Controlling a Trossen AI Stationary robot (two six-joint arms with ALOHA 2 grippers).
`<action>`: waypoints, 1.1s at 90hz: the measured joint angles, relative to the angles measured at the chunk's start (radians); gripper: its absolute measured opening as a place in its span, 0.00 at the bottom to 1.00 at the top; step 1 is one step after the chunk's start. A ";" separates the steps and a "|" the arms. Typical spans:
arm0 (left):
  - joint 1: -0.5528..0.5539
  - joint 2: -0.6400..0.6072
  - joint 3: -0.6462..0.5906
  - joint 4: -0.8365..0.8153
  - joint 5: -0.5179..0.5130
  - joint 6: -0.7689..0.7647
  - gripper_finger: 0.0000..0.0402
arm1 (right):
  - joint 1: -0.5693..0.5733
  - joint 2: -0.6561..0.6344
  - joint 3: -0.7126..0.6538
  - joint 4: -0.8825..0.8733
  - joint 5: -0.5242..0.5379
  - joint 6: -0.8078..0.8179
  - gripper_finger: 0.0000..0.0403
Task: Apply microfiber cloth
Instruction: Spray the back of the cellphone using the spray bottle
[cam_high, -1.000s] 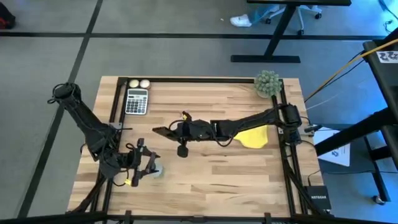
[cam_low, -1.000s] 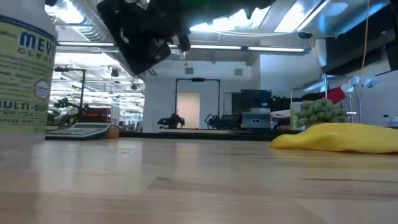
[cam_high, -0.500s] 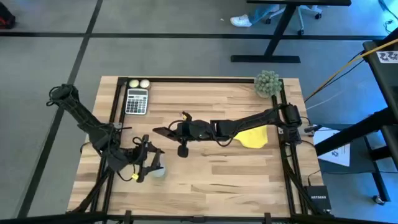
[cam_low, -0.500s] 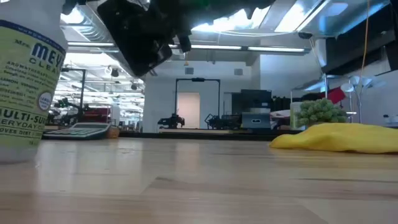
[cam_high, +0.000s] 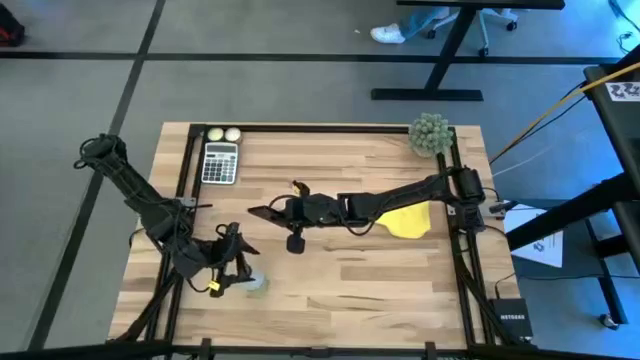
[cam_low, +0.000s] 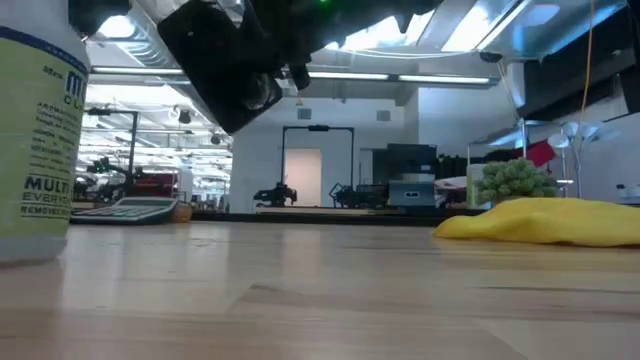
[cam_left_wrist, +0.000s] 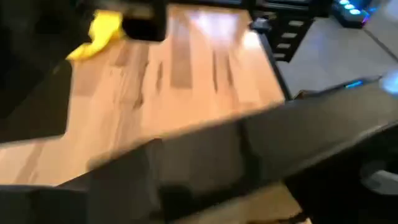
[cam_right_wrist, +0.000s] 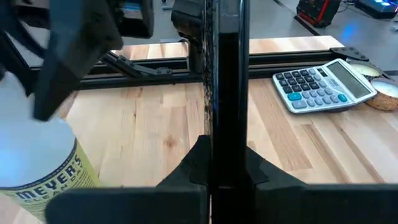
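The yellow microfiber cloth lies bunched on the table's right side, partly under my right arm; it also shows in the low view. My right gripper reaches to mid-table, shut on a black smartphone held in the air. At the near left, my left gripper is shut on a pale spray bottle with a green label; the bottle's base seems to rest on the wood. My left gripper holds the spray bottle at its upper part, coming from the table's left. The wrist view is blurred, so the kind of hold cannot be told. The bottle stands upright. My right gripper pinches the smartphone between its two fingers, with the phone on edge. The fingers come level from the table's right. The phone is lifted clear of the table and tilted.
A calculator and two candles in brown cups sit at the far left corner. A green succulent plant sits at the far right corner. Bare wood lies between the bottle and the cloth.
My left gripper has moved toward the table's near edge with the spray bottle. The bottle tipped midway, now stands upright again, and has turned so that less of its label faces the low camera.
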 joint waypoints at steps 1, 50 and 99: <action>-0.002 -0.001 0.004 -0.016 0.000 -0.013 0.78 | 0.000 0.000 0.000 0.000 0.000 0.000 0.01; -0.082 -0.002 0.149 -0.481 0.013 -0.300 0.78 | 0.000 0.000 0.000 0.000 0.000 -0.002 0.01; -0.126 -0.002 0.329 -0.782 0.037 -0.423 0.78 | 0.002 -0.157 0.002 -0.201 0.079 -0.055 0.01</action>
